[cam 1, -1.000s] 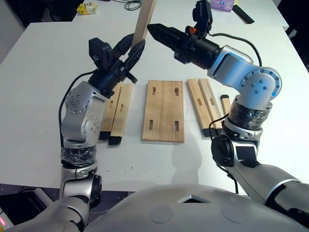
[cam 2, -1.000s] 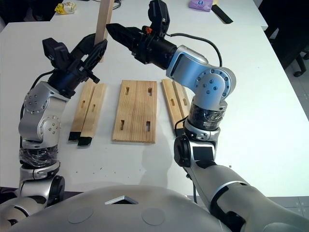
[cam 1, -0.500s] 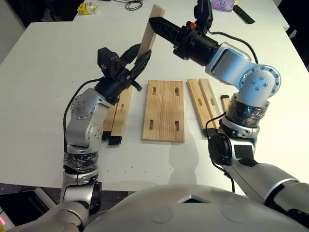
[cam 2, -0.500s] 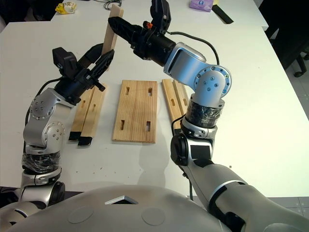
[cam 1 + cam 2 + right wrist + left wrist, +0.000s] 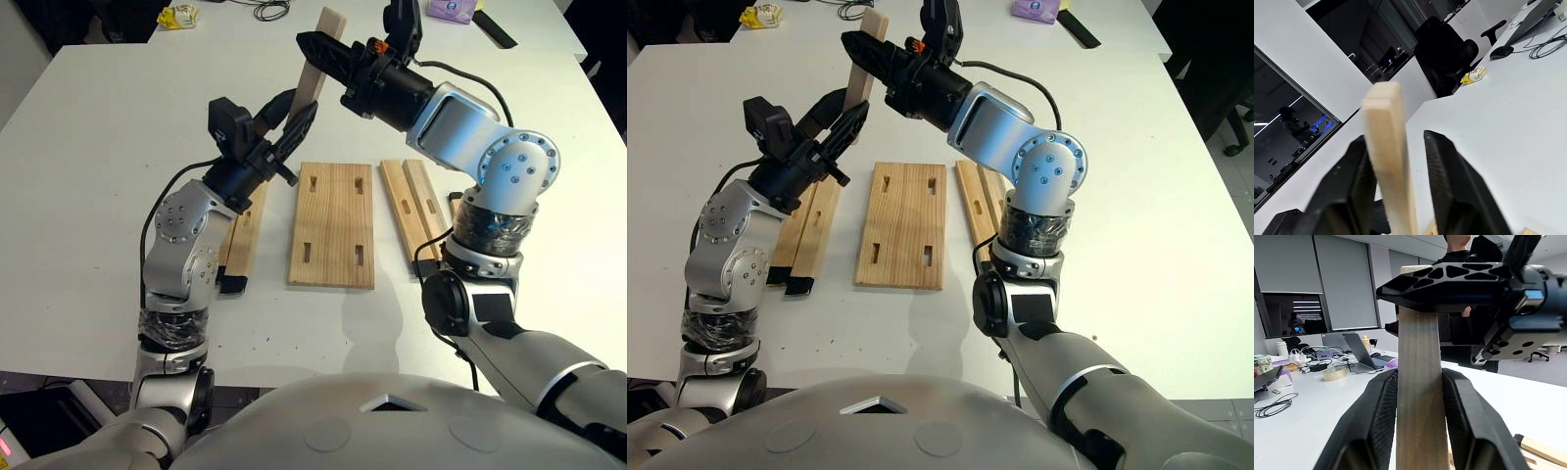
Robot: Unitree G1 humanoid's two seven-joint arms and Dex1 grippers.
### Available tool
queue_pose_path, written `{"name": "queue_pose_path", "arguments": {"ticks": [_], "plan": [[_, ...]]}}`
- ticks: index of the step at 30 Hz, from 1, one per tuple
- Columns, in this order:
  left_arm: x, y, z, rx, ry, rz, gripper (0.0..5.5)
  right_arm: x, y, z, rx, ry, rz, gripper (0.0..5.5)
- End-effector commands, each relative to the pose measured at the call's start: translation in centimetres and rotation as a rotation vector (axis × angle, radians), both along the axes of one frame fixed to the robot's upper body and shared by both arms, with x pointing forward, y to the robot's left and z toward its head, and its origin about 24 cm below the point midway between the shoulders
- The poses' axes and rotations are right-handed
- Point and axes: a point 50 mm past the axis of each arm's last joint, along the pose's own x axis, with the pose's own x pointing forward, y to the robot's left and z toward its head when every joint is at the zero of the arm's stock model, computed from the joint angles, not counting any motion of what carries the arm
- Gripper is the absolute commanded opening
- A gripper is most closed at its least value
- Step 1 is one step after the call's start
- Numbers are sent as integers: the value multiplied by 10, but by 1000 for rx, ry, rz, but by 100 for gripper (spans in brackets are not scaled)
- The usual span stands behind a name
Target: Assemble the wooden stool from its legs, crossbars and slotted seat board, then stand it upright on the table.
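A long wooden leg (image 5: pixel 308 90) stands tilted in the air above the table's far half, its top end leaning to the right. My left gripper (image 5: pixel 304 101) is shut on its lower part, pads pressed to both faces (image 5: pixel 1420 374). My right gripper (image 5: pixel 312 47) is open, and its fingers straddle the leg's upper part (image 5: pixel 1393 139) with a gap on one side. The slotted seat board (image 5: pixel 332 223) lies flat mid-table. Two slotted wooden pieces (image 5: pixel 245 220) lie to its left and two more (image 5: pixel 413 211) to its right.
A short dark-tipped piece (image 5: pixel 458 208) lies right of the right-hand pair. At the table's far edge are a yellow packet (image 5: pixel 177 15), cables (image 5: pixel 269 10), a purple item (image 5: pixel 451 8) and a black bar (image 5: pixel 495 27). A person stands behind in the left wrist view.
My left gripper has come down and to the right with the leg, tilting it. My right gripper has barely moved; the leg's upper end has come between its fingers.
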Motion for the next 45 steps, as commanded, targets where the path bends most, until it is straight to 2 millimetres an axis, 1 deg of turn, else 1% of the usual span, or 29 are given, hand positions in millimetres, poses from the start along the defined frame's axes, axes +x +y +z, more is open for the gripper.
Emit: {"name": "queue_pose_path", "arguments": {"ticks": [1,5,11,15,16,21,25,27,30,33,35,37,40,42,45], "plan": [[3,-1,3,-8,0,7,132,-7,16,6,65,-5,31,86],[5,-4,6,-18,-3,9,132,-8,16,5,71,-4,15,43],[7,-3,7,-25,-3,23,132,-9,18,3,73,13,-1,42],[9,-3,5,-20,33,14,132,-10,18,3,78,10,-2,42],[9,-3,5,-17,39,4,168,-10,18,3,80,9,-2,42],[8,-4,3,-29,106,-49,234,-11,18,5,86,2,13,42],[9,-2,3,-25,115,-39,294,-11,18,5,88,-5,18,42],[11,2,1,-6,121,2,318,-11,17,6,74,-22,9,42],[5,4,-7,43,138,-37,321,-9,12,6,-19,-129,-50,42],[0,9,-20,109,190,-44,321,-2,4,1,-142,-282,-161,42],[-5,10,-28,143,218,-78,321,5,-2,-6,-201,-355,-252,42],[-10,8,-34,159,235,-105,321,12,-8,-12,-224,-374,-342,42],[-14,8,-37,161,242,-105,321,21,-18,-19,-259,-396,-462,42],[-12,14,-34,141,231,-71,321,25,-38,-26,-347,-417,-560,42],[-11,29,-22,52,202,31,321,24,-79,-50,-553,-406,-675,42]]}}
